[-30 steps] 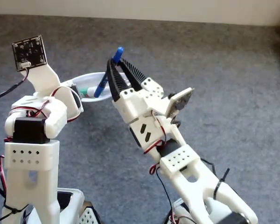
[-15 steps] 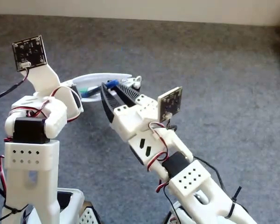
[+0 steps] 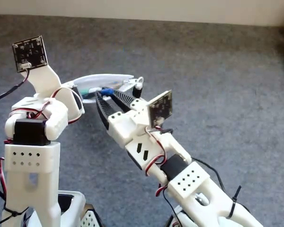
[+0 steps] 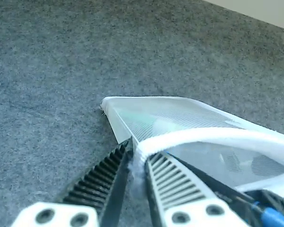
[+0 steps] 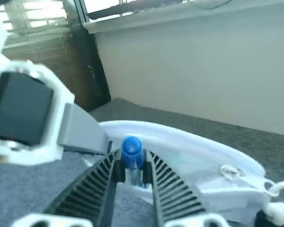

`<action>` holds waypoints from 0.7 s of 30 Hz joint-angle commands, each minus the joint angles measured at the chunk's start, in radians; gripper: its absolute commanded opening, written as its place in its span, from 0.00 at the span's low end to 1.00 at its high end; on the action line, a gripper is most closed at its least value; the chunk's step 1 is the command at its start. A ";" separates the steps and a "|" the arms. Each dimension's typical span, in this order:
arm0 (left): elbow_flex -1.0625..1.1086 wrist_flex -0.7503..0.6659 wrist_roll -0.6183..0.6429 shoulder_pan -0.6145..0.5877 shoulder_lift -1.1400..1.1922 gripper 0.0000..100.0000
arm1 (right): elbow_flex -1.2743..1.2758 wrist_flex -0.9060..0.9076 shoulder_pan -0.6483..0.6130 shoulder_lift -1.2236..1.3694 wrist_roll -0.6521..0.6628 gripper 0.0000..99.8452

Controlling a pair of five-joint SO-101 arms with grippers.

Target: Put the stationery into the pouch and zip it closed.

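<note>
A white mesh pouch (image 3: 106,79) lies open on the grey carpet. My left gripper (image 4: 134,163) is shut on its zipper edge (image 4: 189,139), holding the mouth up. My right gripper (image 3: 103,96) is shut on a blue pen (image 3: 107,91), tilted low with the pen's lower end inside the pouch mouth. In the right wrist view the blue pen (image 5: 132,153) sits between the black fingers (image 5: 100,182), with the pouch rim (image 5: 180,141) right behind it. Something green (image 3: 88,90) lies inside the pouch. The zipper pull (image 3: 138,85) hangs at the pouch's right end.
Grey carpet (image 3: 217,71) stretches open to the right and beyond the pouch. The left arm's white body (image 3: 33,132) stands close on the pouch's left. A pale wall (image 5: 217,66) and a dark window frame (image 5: 92,61) stand behind.
My right gripper has dropped and tilted forward, bringing the blue pen from upright above the pouch down into its mouth. The left arm has kept still.
</note>
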 commanded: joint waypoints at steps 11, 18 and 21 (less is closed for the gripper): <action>0.004 -0.014 -0.009 0.021 -0.001 0.01 | -0.031 0.005 -0.035 0.031 0.031 0.19; 0.004 -0.014 -0.009 0.021 -0.001 0.01 | -0.025 0.005 -0.035 -0.050 0.031 0.19; 0.004 -0.014 -0.009 0.021 -0.001 0.01 | -0.028 0.073 -0.030 -0.128 0.031 0.14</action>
